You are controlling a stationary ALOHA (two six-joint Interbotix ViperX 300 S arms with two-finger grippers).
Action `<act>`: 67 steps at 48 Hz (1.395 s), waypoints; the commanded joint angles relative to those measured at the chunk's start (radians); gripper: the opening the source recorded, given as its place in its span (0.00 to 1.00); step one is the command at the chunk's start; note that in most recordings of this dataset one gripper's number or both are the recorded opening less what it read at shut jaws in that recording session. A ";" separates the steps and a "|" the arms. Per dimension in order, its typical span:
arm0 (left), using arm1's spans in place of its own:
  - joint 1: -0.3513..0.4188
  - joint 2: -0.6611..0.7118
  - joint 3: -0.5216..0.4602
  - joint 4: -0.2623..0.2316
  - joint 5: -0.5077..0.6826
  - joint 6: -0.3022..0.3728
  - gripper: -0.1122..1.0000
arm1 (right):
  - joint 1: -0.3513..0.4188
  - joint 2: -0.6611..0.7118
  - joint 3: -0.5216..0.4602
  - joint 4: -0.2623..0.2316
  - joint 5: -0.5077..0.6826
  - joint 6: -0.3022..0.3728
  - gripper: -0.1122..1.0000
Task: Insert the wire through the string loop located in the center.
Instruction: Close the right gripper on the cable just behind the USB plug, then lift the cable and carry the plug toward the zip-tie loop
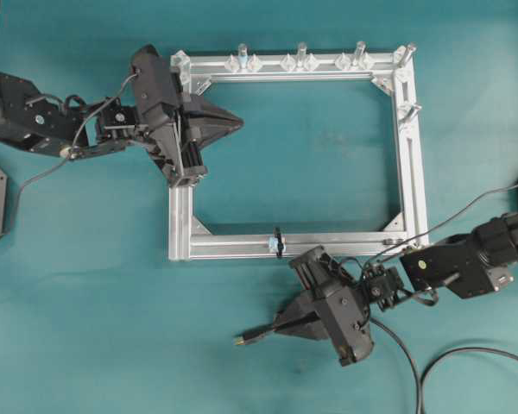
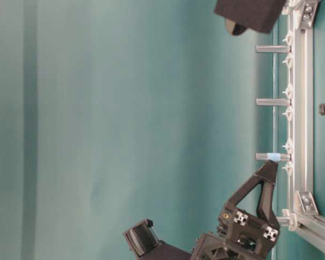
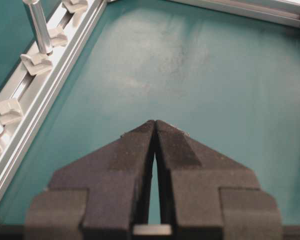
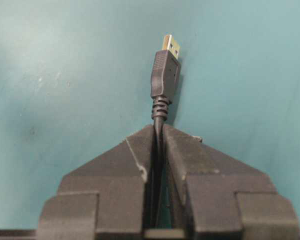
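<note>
The right gripper [image 4: 159, 131] has its fingers clamped on the long thin black wire [image 4: 164, 75] just behind its rectangular plug, whose metallic tip points away over bare teal worktop [image 1: 95, 328]. In the overhead view this sits outside the rectangular silver aluminium frame [image 1: 410, 155], near its lower bar, where the tiny black string loop [image 1: 277, 242] rings the bar at mid-length. The left gripper [image 3: 155, 125], fingers together and holding nothing, hovers inside the frame's upper-left corner, with open worktop ahead. No legible writing shows.
</note>
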 commanded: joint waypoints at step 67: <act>-0.003 -0.083 0.044 0.002 -0.005 -0.002 0.10 | -0.011 -0.256 0.046 -0.003 0.104 -0.021 0.16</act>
